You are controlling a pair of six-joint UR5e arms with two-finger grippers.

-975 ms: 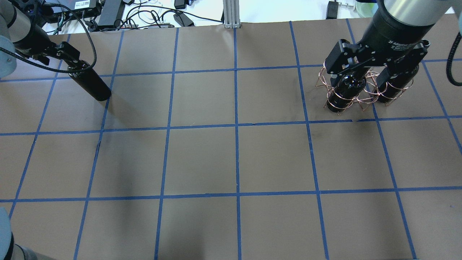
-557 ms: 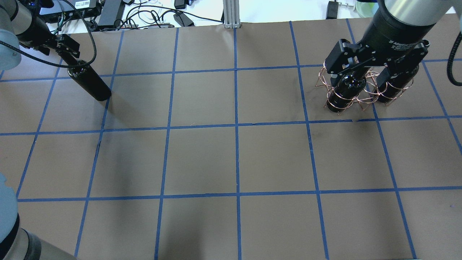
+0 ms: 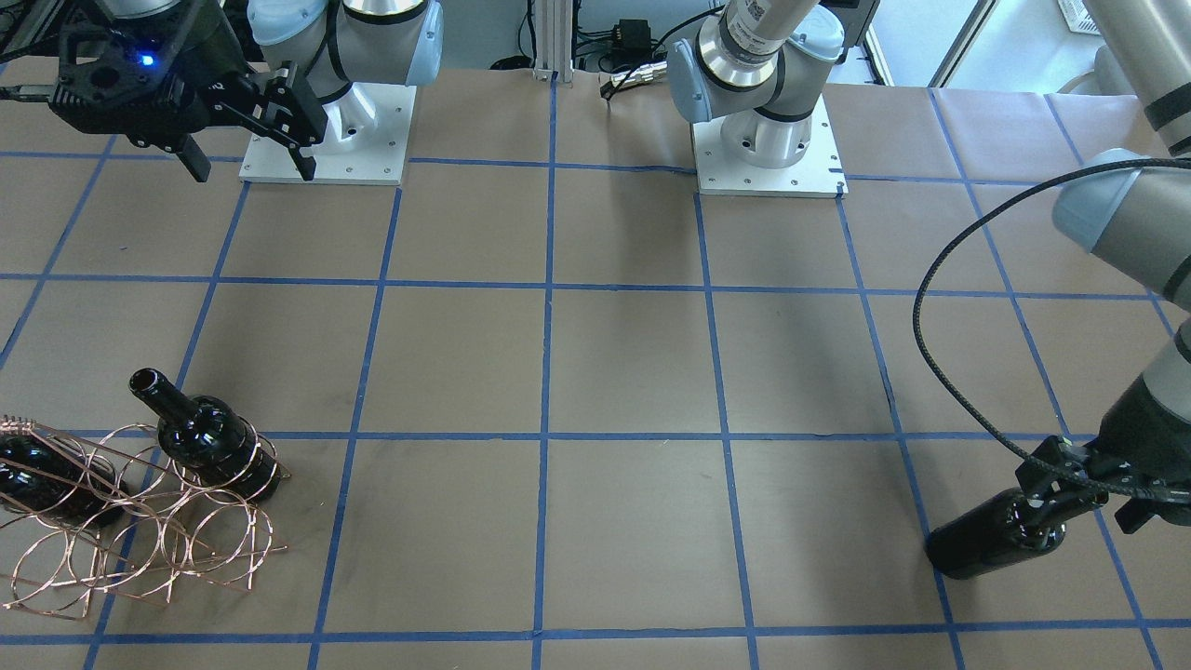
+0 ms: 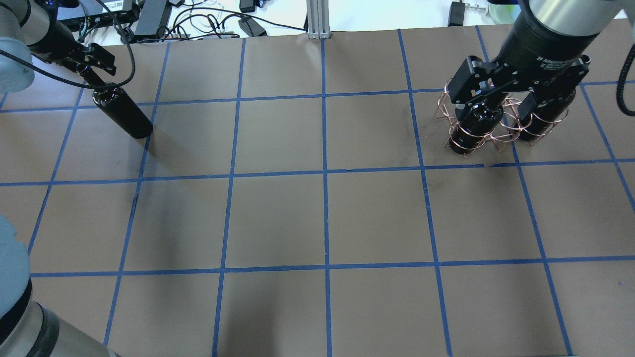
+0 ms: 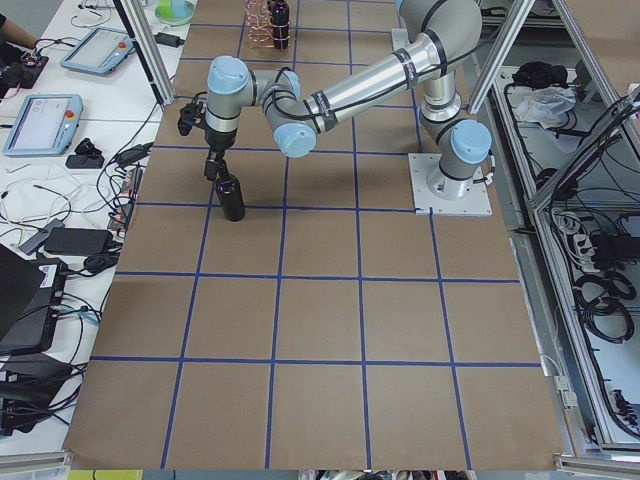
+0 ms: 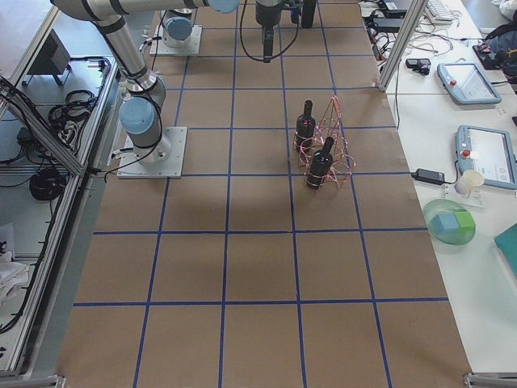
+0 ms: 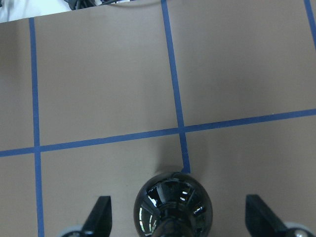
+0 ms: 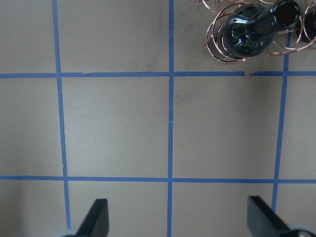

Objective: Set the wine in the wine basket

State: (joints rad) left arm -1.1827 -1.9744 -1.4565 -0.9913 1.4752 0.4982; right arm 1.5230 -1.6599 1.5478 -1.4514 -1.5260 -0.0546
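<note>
**Open left gripper straddles a standing wine bottle; the rack sits across the table**

A glossy, near-black bottle stands upright on the table. The table is covered in brown paper and marked into squares with blue tape. The bottle is in the far corner on the robot's left side.

The left gripper hangs directly over the bottle, pointing down. Its fingers are spread wide, one on each side of the bottle's top. In the wrist camera, a gap shows between each finger and the glass. The gripper grasps nothing.

The copper wire rack sits on the table at the far side on the robot's right, well apart from the standing bottle. A second bottle and a third bottle sit inside the rack's round loops.

The right gripper hovers short of the rack with its fingers also spread wide. It is empty and touches nothing. Its wrist camera looks down on bare table, with the rack at the top edge.
</note>
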